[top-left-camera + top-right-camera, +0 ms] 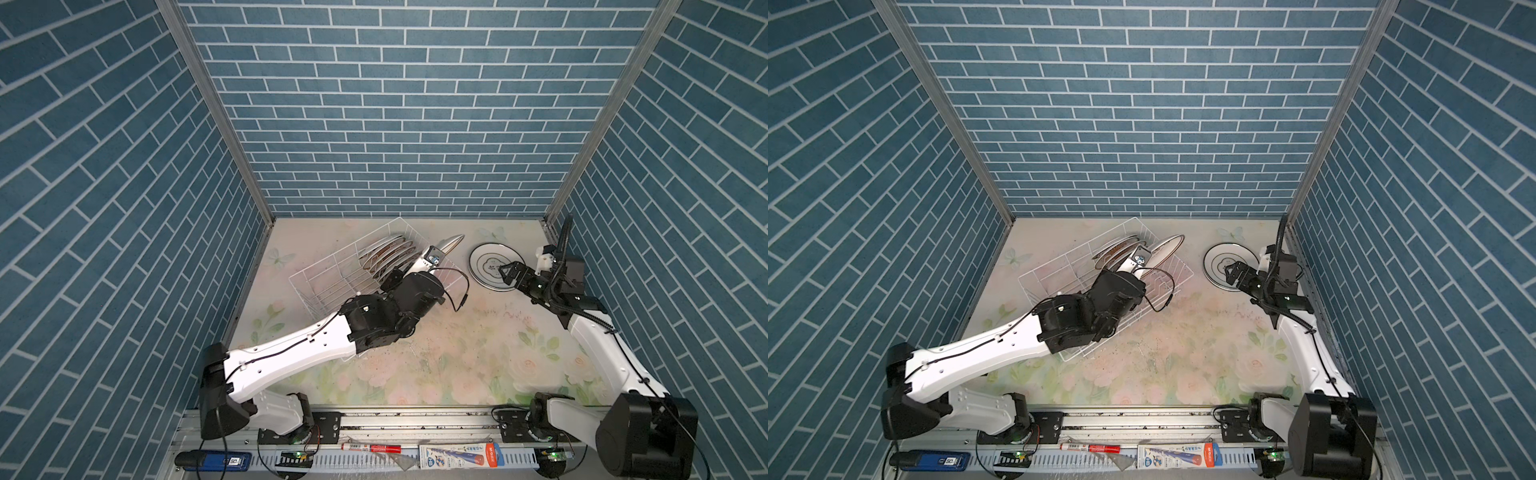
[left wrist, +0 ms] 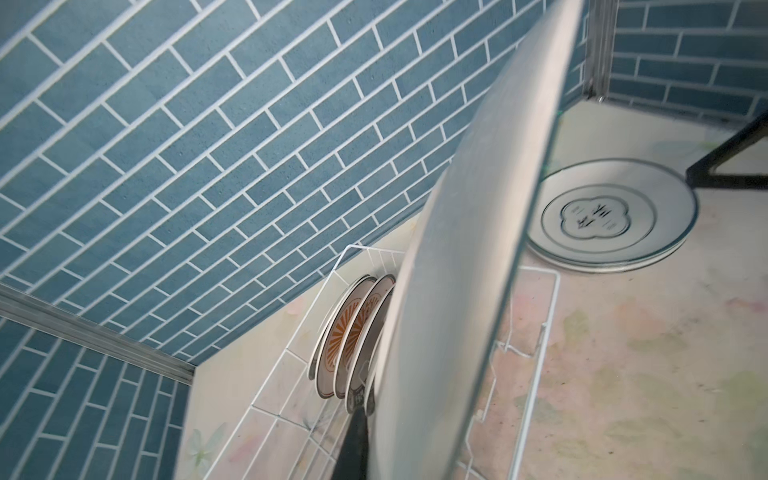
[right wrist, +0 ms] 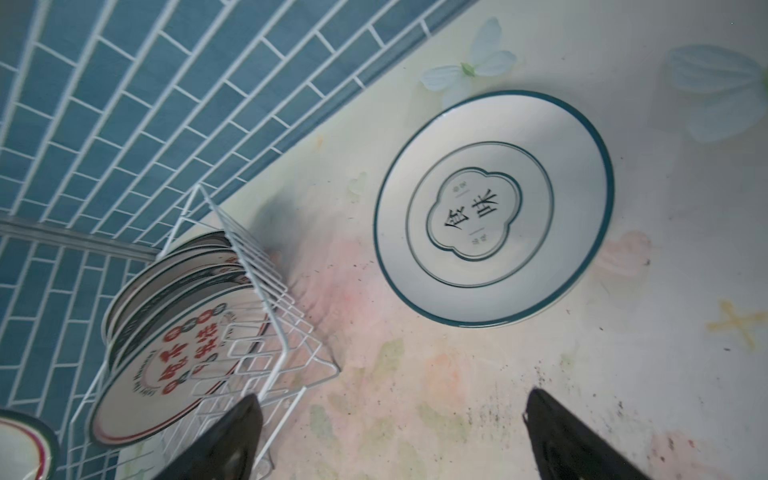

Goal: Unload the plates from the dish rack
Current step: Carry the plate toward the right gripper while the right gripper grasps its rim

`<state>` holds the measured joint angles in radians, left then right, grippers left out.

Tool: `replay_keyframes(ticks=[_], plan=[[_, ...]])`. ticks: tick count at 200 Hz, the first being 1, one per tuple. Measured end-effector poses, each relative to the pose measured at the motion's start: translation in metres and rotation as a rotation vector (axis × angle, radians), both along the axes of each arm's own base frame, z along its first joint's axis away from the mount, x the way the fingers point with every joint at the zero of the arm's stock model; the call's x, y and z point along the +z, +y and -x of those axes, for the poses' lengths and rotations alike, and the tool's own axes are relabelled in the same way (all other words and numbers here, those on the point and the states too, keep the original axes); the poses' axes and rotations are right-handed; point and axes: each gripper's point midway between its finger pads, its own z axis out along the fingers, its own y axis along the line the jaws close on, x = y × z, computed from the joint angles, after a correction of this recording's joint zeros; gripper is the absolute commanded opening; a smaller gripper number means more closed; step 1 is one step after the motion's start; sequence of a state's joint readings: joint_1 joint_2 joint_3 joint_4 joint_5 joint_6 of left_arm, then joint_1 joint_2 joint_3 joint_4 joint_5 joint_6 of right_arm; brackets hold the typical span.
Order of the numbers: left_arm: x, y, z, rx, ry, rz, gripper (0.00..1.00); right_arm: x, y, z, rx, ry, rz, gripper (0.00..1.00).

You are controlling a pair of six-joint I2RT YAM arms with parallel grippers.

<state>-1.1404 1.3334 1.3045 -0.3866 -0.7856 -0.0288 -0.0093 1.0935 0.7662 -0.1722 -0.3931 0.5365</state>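
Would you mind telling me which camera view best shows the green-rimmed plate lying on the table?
The right wrist view: the green-rimmed plate lies whole, its characters legible. In the left wrist view the held plate hides part of it; in both top views it is small, partly covered by the right gripper.

Table (image 1: 457,357): floral-printed surface in pale pink and green, with dark specks scattered over its middle and right. 2 items rest directly on it. Dish rack (image 1: 332,272): white wire, set askew at centre-left of both top views. Flat plate (image 1: 486,259): face up, dark green rim, at right of centre, just clear of the rack. A 2nd rim appears beneath it.
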Motion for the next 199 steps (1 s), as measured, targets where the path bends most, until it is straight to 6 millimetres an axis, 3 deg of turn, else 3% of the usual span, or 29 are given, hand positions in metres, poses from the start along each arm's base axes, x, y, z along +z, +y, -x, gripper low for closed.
replay_keyframes(ticks=[24, 60, 103, 145, 199], plan=[[0.001, 0.003, 0.009, -0.023, 0.029, 0.145, 0.0, 0.006, 0.018, 0.011, 0.071, -0.087, -0.105, 0.99], [-0.021, -0.012, 0.017, -0.069, 0.109, 0.287, 0.0, 0.013, 0.052, 0.026, 0.197, -0.189, -0.261, 0.99], [-0.044, -0.028, 0.012, -0.113, 0.224, 0.472, 0.0, 0.039, 0.098, 0.052, 0.379, -0.326, -0.356, 0.99], [-0.058, -0.032, -0.008, -0.112, 0.325, 0.64, 0.0, 0.047, 0.107, 0.067, 0.431, -0.403, -0.385, 0.99], [-0.072, -0.045, -0.013, -0.164, 0.455, 0.79, 0.0, 0.051, 0.109, 0.065, 0.44, -0.444, -0.392, 0.97]])
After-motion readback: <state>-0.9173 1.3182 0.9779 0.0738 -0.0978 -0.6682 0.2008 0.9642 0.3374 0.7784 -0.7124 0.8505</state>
